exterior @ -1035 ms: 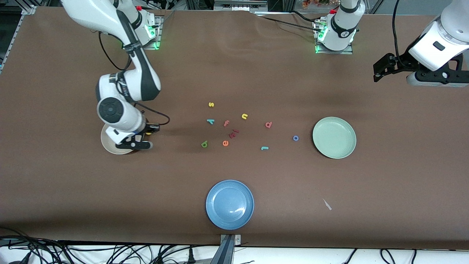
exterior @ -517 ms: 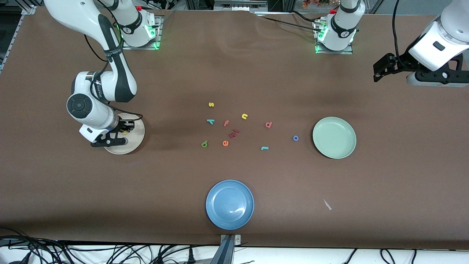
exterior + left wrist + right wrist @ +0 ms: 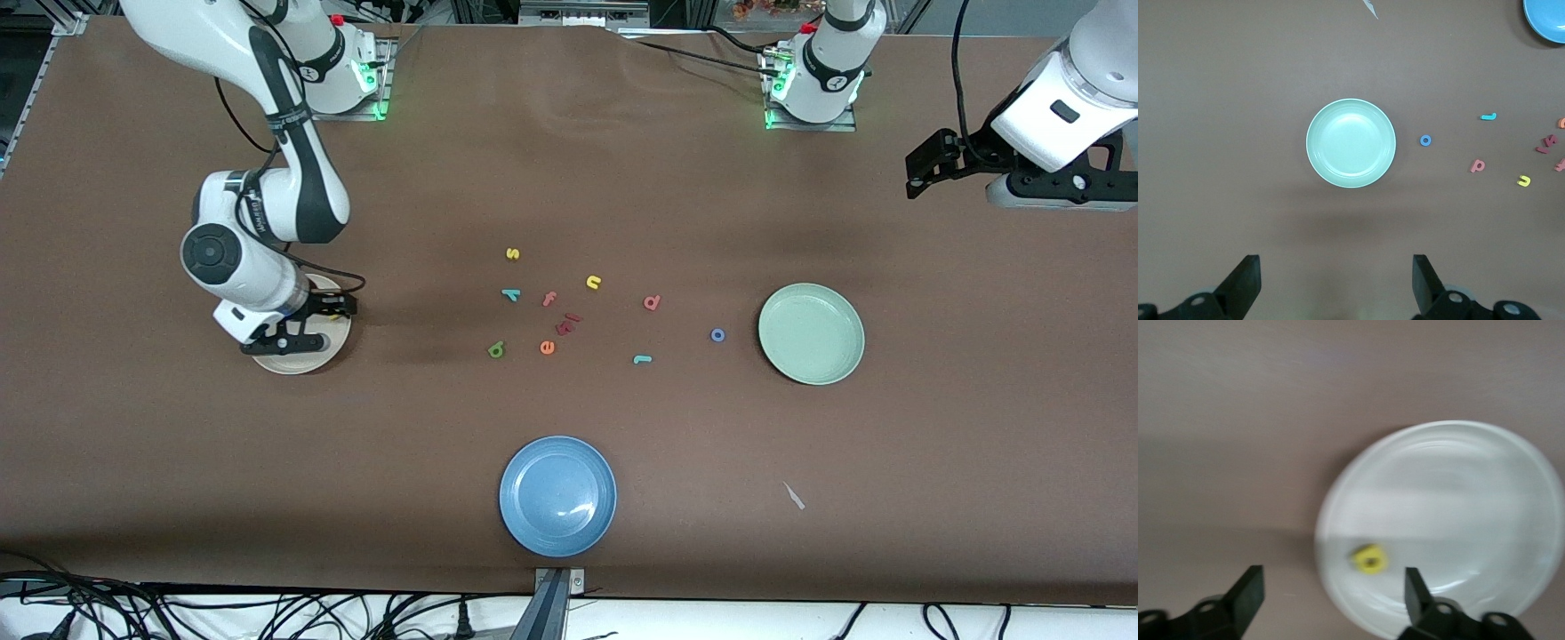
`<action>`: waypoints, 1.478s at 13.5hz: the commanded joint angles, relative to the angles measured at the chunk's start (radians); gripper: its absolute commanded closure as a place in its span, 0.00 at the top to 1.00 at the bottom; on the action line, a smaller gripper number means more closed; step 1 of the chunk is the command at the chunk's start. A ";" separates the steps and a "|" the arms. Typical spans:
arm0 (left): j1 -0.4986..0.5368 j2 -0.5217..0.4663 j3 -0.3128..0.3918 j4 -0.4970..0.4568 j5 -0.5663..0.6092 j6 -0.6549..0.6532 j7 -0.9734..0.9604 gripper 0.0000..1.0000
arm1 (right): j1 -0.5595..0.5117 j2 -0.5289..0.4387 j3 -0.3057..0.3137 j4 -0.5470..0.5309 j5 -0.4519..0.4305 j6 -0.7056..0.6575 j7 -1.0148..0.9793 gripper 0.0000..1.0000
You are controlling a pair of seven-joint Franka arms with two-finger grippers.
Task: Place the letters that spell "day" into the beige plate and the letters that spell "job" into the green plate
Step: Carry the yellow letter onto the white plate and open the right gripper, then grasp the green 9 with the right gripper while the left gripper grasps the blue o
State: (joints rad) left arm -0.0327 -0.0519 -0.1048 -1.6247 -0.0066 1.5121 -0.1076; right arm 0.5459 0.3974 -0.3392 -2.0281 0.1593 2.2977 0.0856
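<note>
One yellow letter (image 3: 1369,559) lies in the beige plate (image 3: 1485,493), at the left of your front frame, with the right gripper (image 3: 298,331) over it, fingers apart and empty. Mid-frame on the surface (image 3: 569,160) you see the dark green letter (image 3: 496,350), teal "y" (image 3: 510,294), pink "b" (image 3: 652,303), blue "o" (image 3: 717,335) and teal "j" (image 3: 642,359); the green plate (image 3: 811,333) sits right. The left gripper (image 3: 1335,283) waits, fingers apart, over that end.

The right arm reaches down from its base with its elbow bent and its wrist angled low, and the right gripper (image 3: 1331,593) hangs just above the table with its fingers spread wide and nothing between them. The left arm waits raised at its own end, the left gripper (image 3: 1335,283) open and pointing downward.
</note>
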 commanded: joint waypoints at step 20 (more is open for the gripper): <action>-0.185 0.633 -0.052 0.030 0.002 0.468 0.026 1.00 | 0.051 0.370 0.246 0.549 0.016 -0.110 0.750 1.00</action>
State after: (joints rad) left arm -0.2204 0.5660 -0.1601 -1.5711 -0.0097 1.9164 -0.0999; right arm 0.5893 0.7278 -0.0904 -1.5590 0.1786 2.2507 0.8175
